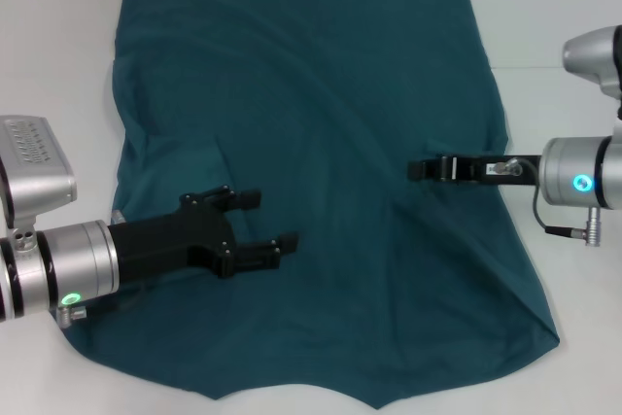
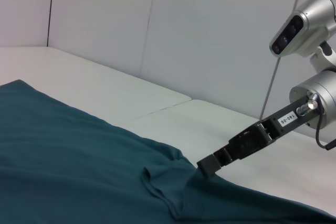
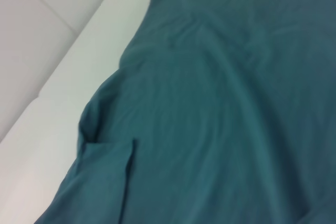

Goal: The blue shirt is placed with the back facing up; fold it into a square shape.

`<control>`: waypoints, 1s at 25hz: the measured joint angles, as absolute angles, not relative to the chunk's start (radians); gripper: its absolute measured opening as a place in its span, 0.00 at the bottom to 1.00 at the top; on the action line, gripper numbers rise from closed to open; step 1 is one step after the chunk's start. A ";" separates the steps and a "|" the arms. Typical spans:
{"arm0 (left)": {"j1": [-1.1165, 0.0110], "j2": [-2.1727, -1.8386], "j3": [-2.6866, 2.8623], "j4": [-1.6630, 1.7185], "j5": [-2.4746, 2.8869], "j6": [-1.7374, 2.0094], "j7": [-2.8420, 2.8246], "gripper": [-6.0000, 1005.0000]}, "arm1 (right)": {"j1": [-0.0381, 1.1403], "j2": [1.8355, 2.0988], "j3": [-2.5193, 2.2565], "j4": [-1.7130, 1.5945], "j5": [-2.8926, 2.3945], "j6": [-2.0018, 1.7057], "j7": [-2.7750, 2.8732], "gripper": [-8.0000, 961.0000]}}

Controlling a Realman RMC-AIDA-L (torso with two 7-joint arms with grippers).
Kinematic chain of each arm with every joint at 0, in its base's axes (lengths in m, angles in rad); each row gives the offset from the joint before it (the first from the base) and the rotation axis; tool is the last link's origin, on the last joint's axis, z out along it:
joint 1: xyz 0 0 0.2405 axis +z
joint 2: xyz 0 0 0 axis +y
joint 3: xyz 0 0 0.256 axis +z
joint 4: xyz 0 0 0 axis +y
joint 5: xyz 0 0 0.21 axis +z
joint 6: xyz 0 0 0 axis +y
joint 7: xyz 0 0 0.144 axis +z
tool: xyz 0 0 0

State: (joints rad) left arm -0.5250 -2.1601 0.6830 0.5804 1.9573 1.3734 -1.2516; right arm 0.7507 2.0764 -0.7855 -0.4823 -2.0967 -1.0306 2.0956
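The blue shirt (image 1: pixel 321 114) lies flat on the white table, plain side up, and fills most of the head view. My left gripper (image 1: pixel 267 220) hovers over its near left part, open and empty. My right gripper (image 1: pixel 413 170) reaches in from the right, turned on edge, with its tip at the cloth right of the shirt's middle. Creases run out from that tip. In the left wrist view the cloth (image 2: pixel 79 161) rises in a small peak to the right gripper's tip (image 2: pixel 208 165), which looks shut on it. The right wrist view shows the shirt (image 3: pixel 226 103) with a folded-in flap (image 3: pixel 105 179).
The white table (image 1: pixel 58 46) shows bare to the left and right of the shirt and beyond its far edge. A white wall (image 2: pixel 210 35) stands behind the table in the left wrist view.
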 joint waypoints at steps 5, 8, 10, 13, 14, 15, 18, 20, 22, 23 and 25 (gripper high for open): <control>-0.524 -2.161 0.683 0.580 1.957 1.366 -1.252 0.87 | 0.767 2.084 -0.801 -0.481 -2.095 -1.032 2.094 0.06; -0.523 -2.161 0.681 0.579 1.957 1.365 -1.252 0.87 | 0.772 2.086 -0.804 -0.477 -2.097 -1.033 2.095 0.07; -0.523 -2.161 0.675 0.579 1.957 1.365 -1.252 0.87 | 0.772 2.086 -0.813 -0.477 -2.098 -1.042 2.095 0.07; -0.523 -2.161 0.671 0.578 1.957 1.365 -1.252 0.87 | 0.765 2.083 -0.836 -0.484 -2.099 -1.071 2.082 0.08; -0.523 -2.161 0.670 0.578 1.957 1.365 -1.253 0.87 | 0.762 2.080 -0.837 -0.486 -2.098 -1.088 2.072 0.08; -0.523 -2.161 0.669 0.578 1.957 1.365 -1.253 0.87 | 0.759 2.078 -0.836 -0.487 -2.097 -1.103 2.062 0.09; -0.523 -2.160 0.661 0.578 1.957 1.365 -1.253 0.87 | 0.751 2.068 -0.821 -0.492 -2.094 -1.140 2.050 0.21; -0.523 -2.160 0.652 0.578 1.957 1.365 -1.253 0.87 | 0.744 2.062 -0.798 -0.502 -2.094 -1.162 2.049 0.30; -0.523 -2.160 0.633 0.578 1.957 1.365 -1.258 0.87 | 0.735 2.060 -0.772 -0.519 -2.093 -1.180 2.047 0.36; -0.523 -2.160 0.618 0.578 1.957 1.365 -1.264 0.87 | 0.730 2.059 -0.758 -0.528 -2.093 -1.190 2.044 0.39; -0.519 -2.159 0.589 0.579 1.957 1.366 -1.283 0.87 | 0.723 2.059 -0.729 -0.538 -2.092 -1.209 2.031 0.46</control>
State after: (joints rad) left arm -0.5194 -2.1592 0.5888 0.5787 1.9573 1.3663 -1.2834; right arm 0.7228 2.0593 -0.7290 -0.5383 -2.0919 -1.2095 2.0306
